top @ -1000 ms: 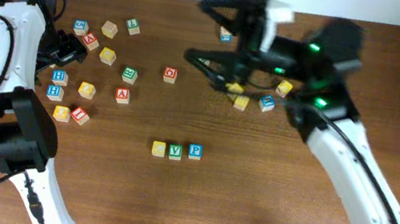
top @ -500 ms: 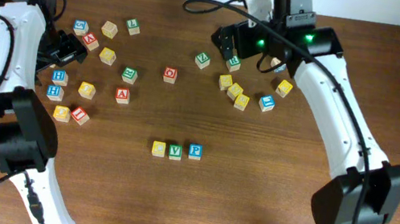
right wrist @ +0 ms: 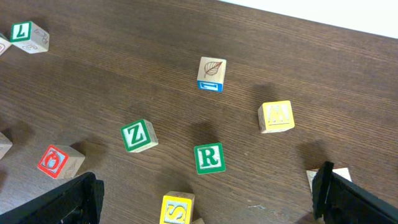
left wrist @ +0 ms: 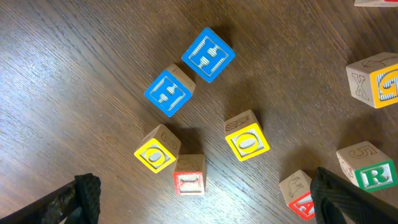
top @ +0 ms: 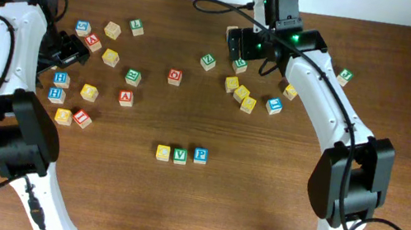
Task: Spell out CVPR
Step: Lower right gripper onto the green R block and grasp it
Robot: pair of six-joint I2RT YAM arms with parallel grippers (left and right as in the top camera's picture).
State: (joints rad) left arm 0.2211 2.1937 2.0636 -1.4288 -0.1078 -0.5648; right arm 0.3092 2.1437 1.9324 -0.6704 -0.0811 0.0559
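A row of three blocks lies at the table's front middle: yellow C, green V and blue P. A green R block lies flat between my right gripper's fingers in the right wrist view; overhead it is at the back. My right gripper is open and empty above it. My left gripper is open and empty over the left block cluster, above a red block. Another green R block lies at that view's right edge.
Near the right gripper lie a green Z, a yellow S, a leaf block, a yellow block and a red O. Two blue H blocks and yellow blocks lie under the left gripper.
My right arm has come down and is still moving, with its gripper over the blocks at the table's back middle. The left arm and the C V P row have not moved.
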